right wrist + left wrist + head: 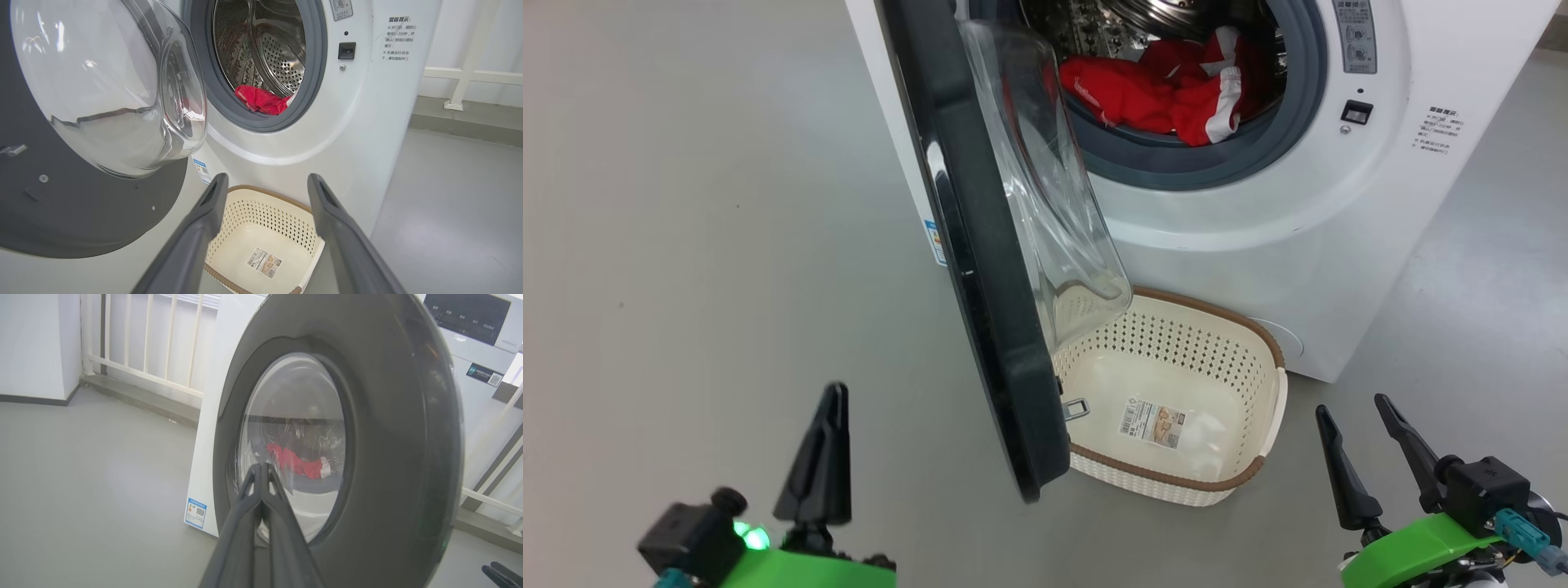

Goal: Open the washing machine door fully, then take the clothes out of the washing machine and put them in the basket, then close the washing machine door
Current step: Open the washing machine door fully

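Hiding part of basket (1176, 339), door (988, 269) ajar, left tool (833, 400) together, right tool (1352, 406) apart

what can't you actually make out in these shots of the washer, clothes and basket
Head view: the left end of the basket is hidden behind the washing machine door.
Head view: the top edge cuts off the upper drum, so the count of clothes is unclear.
Left wrist view: the door's curved window warps the clothes' shape.
Head and right wrist views: print on the paper label is too small to read.
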Motion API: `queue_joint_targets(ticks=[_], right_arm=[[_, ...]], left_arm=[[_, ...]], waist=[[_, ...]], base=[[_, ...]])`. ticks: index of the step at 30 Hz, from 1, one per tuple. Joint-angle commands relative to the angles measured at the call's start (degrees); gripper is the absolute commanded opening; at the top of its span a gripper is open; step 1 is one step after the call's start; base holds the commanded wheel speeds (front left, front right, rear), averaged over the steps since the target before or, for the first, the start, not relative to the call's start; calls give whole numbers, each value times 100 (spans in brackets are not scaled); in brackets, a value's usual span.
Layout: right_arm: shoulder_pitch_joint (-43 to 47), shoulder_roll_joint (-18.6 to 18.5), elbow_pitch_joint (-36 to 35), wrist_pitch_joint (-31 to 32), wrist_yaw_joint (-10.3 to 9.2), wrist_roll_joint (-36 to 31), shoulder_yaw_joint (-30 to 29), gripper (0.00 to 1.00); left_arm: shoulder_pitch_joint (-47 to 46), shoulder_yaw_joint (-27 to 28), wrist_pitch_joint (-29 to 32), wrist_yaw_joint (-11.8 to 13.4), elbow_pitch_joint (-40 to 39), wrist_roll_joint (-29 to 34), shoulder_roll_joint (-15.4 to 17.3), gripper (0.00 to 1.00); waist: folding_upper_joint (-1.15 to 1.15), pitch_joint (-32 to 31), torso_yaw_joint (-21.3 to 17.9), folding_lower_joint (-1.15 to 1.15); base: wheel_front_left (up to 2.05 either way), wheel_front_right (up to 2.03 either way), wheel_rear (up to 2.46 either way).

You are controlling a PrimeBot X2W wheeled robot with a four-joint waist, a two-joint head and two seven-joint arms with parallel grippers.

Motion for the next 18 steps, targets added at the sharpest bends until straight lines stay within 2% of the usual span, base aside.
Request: queue_joint_targets(ticks=[1,5,9,13,18], right_arm=[[-56,-10,-159,-37,36,-42,135,100],[-63,3,-177,-37,36,-37,137,100],[-93,10,-208,-37,36,-34,147,100],[-133,13,-251,-37,36,-6,159,100],[-144,8,-263,-37,36,0,152,100]], left_arm=[[-270,238,-53,9,-327,-30,47,0],[-416,181,-53,110,-1037,-42,47,0],[-499,-129,-53,216,-1700,103,47,0],[-504,-706,-53,274,-2190,284,46,0],[-453,-1375,-53,186,-2186,349,46,0]], waist=[[0,-2,-5,0],[0,6,-20,0],[0,31,-46,0],[0,56,-87,0],[0,68,-102,0]], base=[[0,0,0],[0,0,0],[0,0,0],[0,0,0],[0,0,0]])
